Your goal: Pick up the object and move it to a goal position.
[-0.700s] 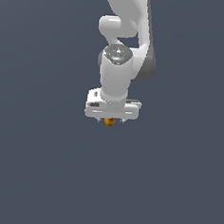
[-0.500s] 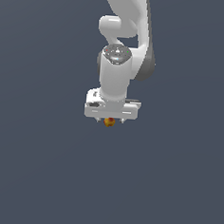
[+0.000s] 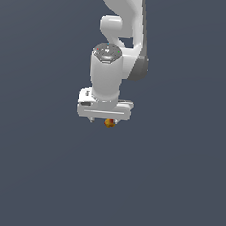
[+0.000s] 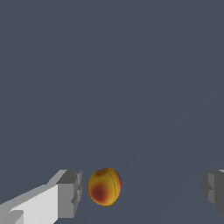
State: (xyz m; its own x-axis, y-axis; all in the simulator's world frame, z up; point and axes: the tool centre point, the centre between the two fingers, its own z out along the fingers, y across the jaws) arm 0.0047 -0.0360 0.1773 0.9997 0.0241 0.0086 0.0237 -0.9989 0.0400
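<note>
The object [image 4: 105, 187] is a small roundish orange-yellow lump with a reddish spot, lying on the grey floor. In the wrist view it sits between my two grey fingertips, close beside one finger [image 4: 70, 192] with a small gap, and far from the other finger [image 4: 214, 190]. My gripper [image 4: 142, 192] is open and holds nothing. In the exterior view the white hand [image 3: 104, 109] hangs straight over the object [image 3: 110, 123], which peeks out just under the hand's lower edge. The fingertips just show there.
A plain dark grey floor [image 3: 176, 187] lies all around. The white arm [image 3: 123, 19] rises behind the hand towards the top of the exterior view. No goal marker shows.
The hand and wrist have shifted slightly towards the exterior view's left. The object has stayed where it was.
</note>
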